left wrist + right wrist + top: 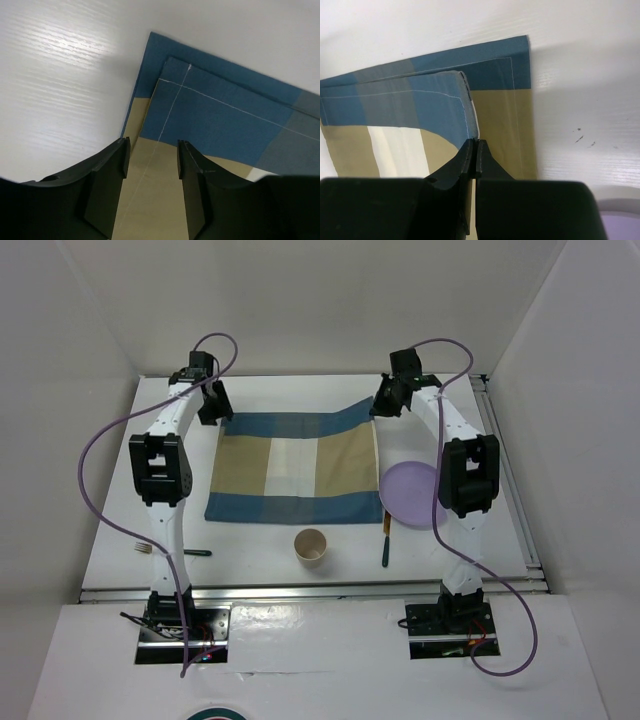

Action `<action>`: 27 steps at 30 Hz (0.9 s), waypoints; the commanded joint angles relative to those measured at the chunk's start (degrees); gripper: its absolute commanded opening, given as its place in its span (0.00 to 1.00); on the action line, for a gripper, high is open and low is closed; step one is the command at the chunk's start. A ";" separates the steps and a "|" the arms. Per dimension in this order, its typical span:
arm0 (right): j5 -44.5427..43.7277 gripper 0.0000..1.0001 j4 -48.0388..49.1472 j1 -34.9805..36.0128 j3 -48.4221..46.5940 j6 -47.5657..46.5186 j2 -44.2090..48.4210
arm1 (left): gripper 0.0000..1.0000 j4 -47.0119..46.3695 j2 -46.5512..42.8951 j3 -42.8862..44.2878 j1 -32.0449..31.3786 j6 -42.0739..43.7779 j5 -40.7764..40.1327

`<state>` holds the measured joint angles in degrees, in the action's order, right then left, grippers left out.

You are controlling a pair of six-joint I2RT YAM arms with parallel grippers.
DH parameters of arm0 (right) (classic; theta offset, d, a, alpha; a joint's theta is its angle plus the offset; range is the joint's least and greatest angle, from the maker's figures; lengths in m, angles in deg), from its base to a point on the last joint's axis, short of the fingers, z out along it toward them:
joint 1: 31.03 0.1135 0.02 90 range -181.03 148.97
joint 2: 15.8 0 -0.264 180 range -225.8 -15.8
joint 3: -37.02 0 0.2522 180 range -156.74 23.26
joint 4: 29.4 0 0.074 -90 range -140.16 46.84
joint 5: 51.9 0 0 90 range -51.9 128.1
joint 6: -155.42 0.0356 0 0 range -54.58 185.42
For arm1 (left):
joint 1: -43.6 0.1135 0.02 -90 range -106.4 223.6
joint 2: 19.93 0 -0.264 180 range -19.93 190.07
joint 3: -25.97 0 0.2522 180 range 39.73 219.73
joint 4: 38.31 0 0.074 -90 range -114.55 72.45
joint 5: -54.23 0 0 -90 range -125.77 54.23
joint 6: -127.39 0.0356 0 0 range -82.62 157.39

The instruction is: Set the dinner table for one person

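Observation:
The blue-and-tan checked placemat (295, 468) lies in the middle of the white dinner table (290, 390). My left gripper (213, 405) hovers over its far left corner. In the left wrist view that gripper (151, 157) stands open, with tan cloth (150, 200) showing below the gap and a doubled blue corner (225, 115) just ahead. My right gripper (386, 400) is at the far right corner, which is lifted off the table. In the right wrist view that gripper (475, 145) is shut on the hem of the folded-over blue flap (435, 105).
A purple plate (412, 493) lies right of the placemat, partly under the right arm. A paper cup (311, 545) stands near the front edge. A black-handled knife (386, 540) lies beside the plate, and a fork (175, 551) lies front left by the left arm.

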<state>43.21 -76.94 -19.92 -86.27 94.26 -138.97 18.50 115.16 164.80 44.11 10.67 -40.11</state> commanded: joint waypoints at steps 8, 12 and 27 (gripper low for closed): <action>-1.06 0.00 -0.15 0.49 -1.03 -0.54 0.13 | 0.61 0.11 2.99 -3.17 -0.16 1.58 1.00; -1.06 0.00 -0.15 0.49 -1.03 -0.54 0.13 | 0.53 0.11 2.99 -4.58 -0.16 1.58 2.32; -1.06 0.00 -0.15 0.49 -0.50 -0.54 0.66 | 0.14 0.11 -1.22 -5.11 -1.22 1.06 1.79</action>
<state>43.01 -77.18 -19.92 -86.25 94.26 -139.02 18.61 118.31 160.21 43.56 11.67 -38.55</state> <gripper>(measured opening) 0.031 0.174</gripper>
